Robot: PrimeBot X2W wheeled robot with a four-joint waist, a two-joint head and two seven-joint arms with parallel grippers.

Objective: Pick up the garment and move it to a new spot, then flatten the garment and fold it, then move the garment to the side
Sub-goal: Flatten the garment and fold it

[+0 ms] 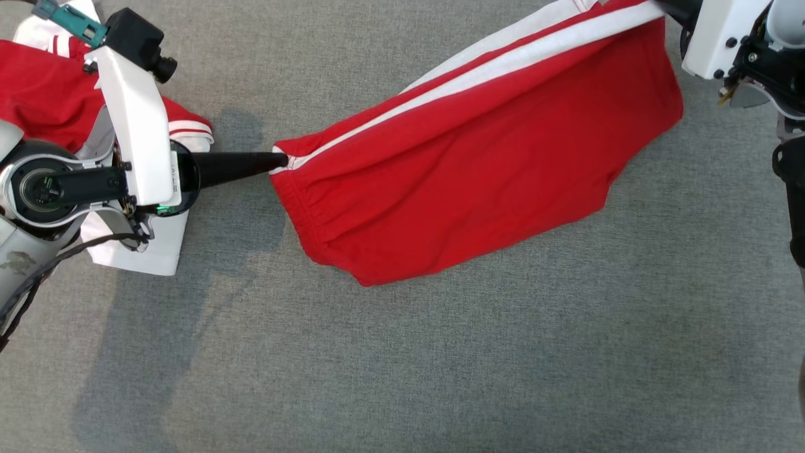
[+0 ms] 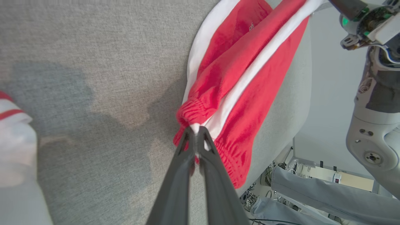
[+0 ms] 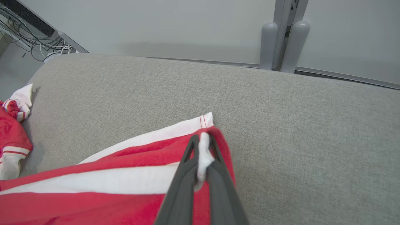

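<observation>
The garment is a pair of red shorts with white side stripes, stretched in the air between both grippers above the grey padded surface. My left gripper is shut on the elastic waistband at the white stripe; the left wrist view shows the garment bunched at my closed left gripper. My right gripper is shut on the white stripe at the leg hem of the garment. In the head view the right arm's white housing sits at the top right, its fingertips cut off by the frame edge.
A second red and white piece of clothing lies crumpled at the left under my left arm, also seen as clothing at the surface's far left end. The grey padded surface spreads wide below. A wall and grey posts stand behind it.
</observation>
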